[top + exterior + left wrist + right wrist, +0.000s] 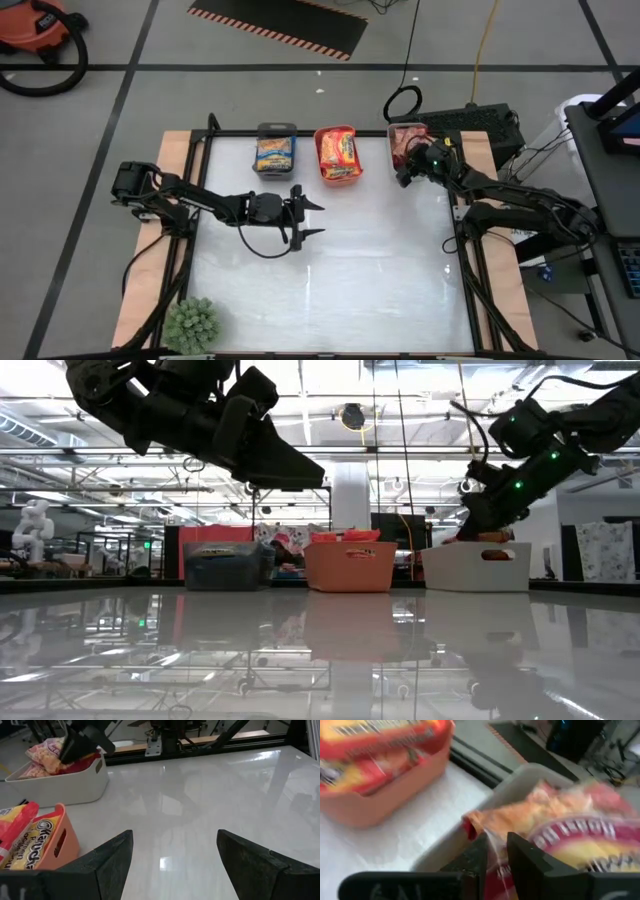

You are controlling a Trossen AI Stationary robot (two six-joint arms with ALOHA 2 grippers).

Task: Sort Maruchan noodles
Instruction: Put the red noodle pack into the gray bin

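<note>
Three bins [276, 166] along the table's [330, 290] far edge; spiky green plant [190, 325].

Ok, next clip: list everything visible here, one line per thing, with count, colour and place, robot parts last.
dark bin: one, dark grey, far edge of the table, leftmost of three, blue-yellow packets inside
orange bin: one, orange, middle of the row, red-yellow packets inside
white bin: one, pale, rightmost, red-orange packets inside
noodle packet: one, orange-red, at the white bin's rim
table: one, glossy white top, wooden border
plant: one, green, near left corner
vacuum: one, orange, on the floor beyond the table
left pincer: open, above the table's middle, holding nothing
right pincer: over the white bin, fingers slightly open at the noodle packet's edge
</note>
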